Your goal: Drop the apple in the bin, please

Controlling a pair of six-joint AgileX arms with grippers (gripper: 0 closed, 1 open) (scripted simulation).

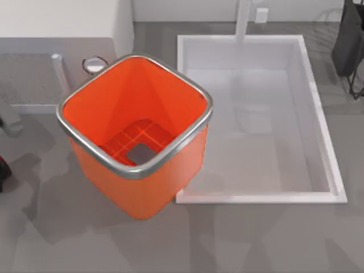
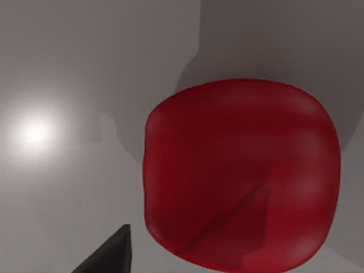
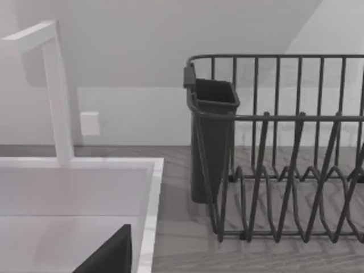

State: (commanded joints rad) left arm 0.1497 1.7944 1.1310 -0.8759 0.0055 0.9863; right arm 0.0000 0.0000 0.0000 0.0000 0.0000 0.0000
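The apple is dark red and round, and lies on the grey counter very close under my left gripper, of which a dark tip shows beside the fruit. A dark-red sliver at the top view's left edge looks like the same apple. The bin is bright orange with a silver rim and a grid-patterned bottom; it stands upright at the centre left, with nothing inside. A dark part of my right gripper hangs over the white sink's edge, far from the apple.
A white rectangular sink with a white faucet lies right of the bin, touching its side. A dark wire dish rack with a utensil cup stands at the far right. Open grey counter runs along the front.
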